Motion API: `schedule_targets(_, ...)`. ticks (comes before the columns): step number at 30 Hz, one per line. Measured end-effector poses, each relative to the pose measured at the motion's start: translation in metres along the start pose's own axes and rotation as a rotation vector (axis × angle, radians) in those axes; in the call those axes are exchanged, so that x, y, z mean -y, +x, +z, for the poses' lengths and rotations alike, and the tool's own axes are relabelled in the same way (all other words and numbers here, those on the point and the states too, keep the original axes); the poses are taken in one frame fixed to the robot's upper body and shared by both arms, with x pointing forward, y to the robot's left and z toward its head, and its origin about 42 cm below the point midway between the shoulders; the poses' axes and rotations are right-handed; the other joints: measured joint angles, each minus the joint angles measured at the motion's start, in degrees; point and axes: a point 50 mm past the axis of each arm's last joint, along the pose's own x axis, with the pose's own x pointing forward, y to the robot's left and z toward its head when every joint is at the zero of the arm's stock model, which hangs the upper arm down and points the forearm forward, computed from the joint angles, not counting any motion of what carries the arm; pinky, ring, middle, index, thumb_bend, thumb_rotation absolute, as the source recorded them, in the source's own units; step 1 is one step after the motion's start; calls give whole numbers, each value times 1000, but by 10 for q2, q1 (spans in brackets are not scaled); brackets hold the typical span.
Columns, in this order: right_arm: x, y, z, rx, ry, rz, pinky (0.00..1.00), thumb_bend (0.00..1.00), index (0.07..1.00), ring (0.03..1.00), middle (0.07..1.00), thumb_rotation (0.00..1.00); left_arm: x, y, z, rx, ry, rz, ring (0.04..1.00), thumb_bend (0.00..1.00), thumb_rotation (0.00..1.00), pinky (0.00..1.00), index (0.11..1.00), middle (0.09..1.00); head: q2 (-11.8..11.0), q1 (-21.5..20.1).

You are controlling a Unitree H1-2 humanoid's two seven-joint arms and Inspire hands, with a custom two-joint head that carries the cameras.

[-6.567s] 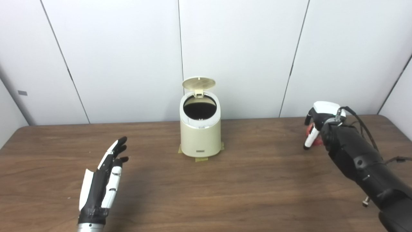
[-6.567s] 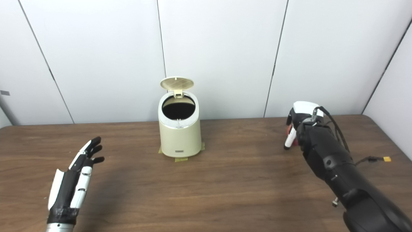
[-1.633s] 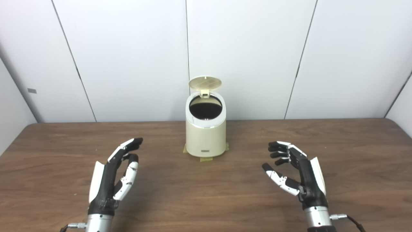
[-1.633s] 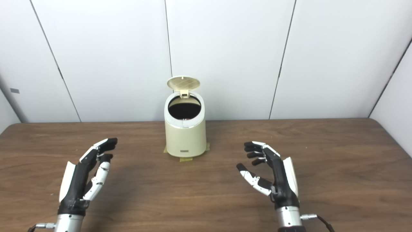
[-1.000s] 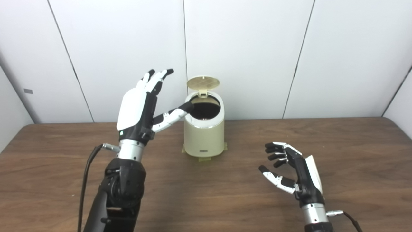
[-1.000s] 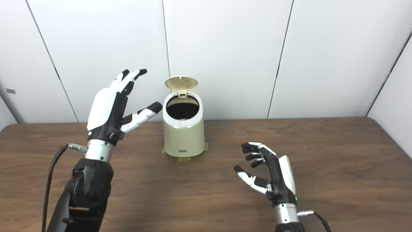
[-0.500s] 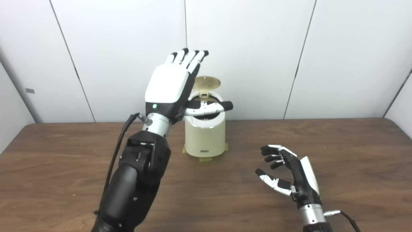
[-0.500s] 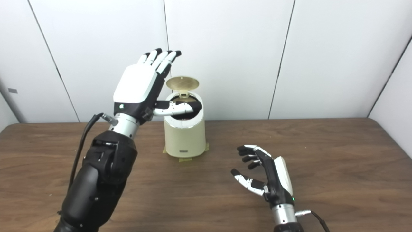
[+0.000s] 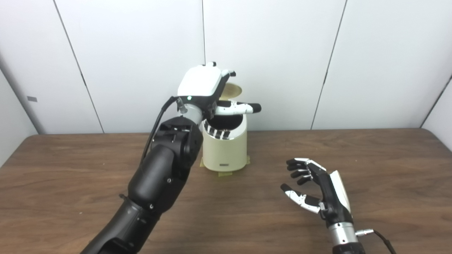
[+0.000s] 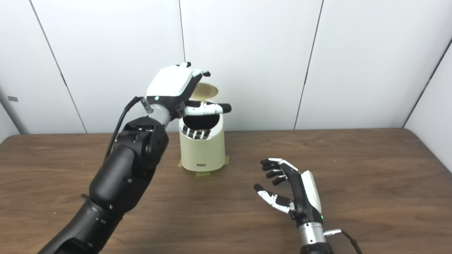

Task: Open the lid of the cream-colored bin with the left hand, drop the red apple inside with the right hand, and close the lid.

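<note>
The cream-colored bin [image 9: 225, 148] is seen standing upright toward the back of the brown wooden surface [image 9: 70, 197], on bits of tape [image 9: 226, 173] that show at its base, just in front of the white panelled wall [image 9: 134, 53]. Its lid [image 9: 233, 89] is raised on the hinge at the rear, and the dark opening [image 9: 226, 121] is exposed. The left hand [image 9: 206, 88] is held above the bin's top, palm down, with its white back turned to the cameras; its fingers [image 10: 201, 73] are bent forward over the raised lid, though contact with the lid cannot be made out, and its thumb [image 9: 240, 107] is stretched sideways across the opening. Nothing is held by it. The right hand [image 10: 295, 195] is kept low over the surface, well apart from the bin and to its right, with fingers loosely spread and curled and the palm turned inward, holding nothing. The red apple is not visible in either view.
</note>
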Motion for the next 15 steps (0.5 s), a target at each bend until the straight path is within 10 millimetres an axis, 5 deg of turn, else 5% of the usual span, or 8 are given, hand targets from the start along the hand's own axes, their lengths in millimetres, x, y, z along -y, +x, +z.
schedule_targets(15,1,0,0,-7,1,-12,494,260,650,599,647,102,7,10,-2,-20,34,-35,1000,1000,999,1000,890,911,1,-3)
